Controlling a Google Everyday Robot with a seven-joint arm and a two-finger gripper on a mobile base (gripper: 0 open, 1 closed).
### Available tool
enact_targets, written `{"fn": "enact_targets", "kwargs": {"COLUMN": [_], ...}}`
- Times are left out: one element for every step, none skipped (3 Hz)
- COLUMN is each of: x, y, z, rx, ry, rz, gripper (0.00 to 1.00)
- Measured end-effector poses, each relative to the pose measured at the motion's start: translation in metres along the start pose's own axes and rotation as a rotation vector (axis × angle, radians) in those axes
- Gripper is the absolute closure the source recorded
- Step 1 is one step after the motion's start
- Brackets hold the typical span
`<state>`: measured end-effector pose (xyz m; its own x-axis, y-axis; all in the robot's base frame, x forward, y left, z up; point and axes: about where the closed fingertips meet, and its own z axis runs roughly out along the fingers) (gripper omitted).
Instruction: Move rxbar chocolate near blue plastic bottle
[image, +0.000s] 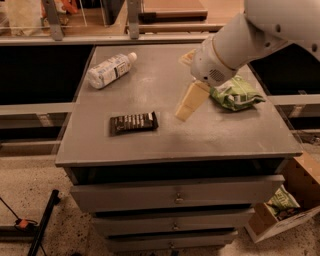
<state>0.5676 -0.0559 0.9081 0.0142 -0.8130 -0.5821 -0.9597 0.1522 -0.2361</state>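
The end effector (187, 104) hangs a little right of the frame's centre, over the middle of the counter (226, 141), its pale cream tip slanting down and to the left. Whether it is released or clenched cannot be told from this view, and nothing shows in its grip. The white arm (241, 39) runs from it up toward the upper right corner of the frame.

Just right of the end effector, a crinkly green snack bag (236, 93) lies on the counter near its right edge. To the left, nearer the front edge, the rxbar chocolate (133, 123) lies flat with its long side roughly parallel to that edge, apart from the end effector. The blue plastic bottle (110, 70) lies on its side in the upper left part of the counter, its white cap pointing up and right, well apart from the bar.

Below the grey top, drawers (175, 198) with small metal pulls stack down the front. At the lower right of the frame, an open cardboard box (299, 186) sits on the speckled floor with a green packet (281, 201) inside. A black stand leg (43, 228) lies across the lower left.
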Motion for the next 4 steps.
{"fn": "enact_targets", "kwargs": {"x": [0.009, 0.022, 0.031, 0.036], "y": [-0.002, 0.001, 0.004, 0.006], "z": [0.026, 0.043, 0.053, 0.062], "rx": [-0.045, -0.079, -0.096, -0.108], "ry": [-0.008, -0.004, -0.018, -0.036], "rz": [0.029, 0.065, 0.091, 0.104], "gripper": [0.00, 0.00, 0.00, 0.00]}}
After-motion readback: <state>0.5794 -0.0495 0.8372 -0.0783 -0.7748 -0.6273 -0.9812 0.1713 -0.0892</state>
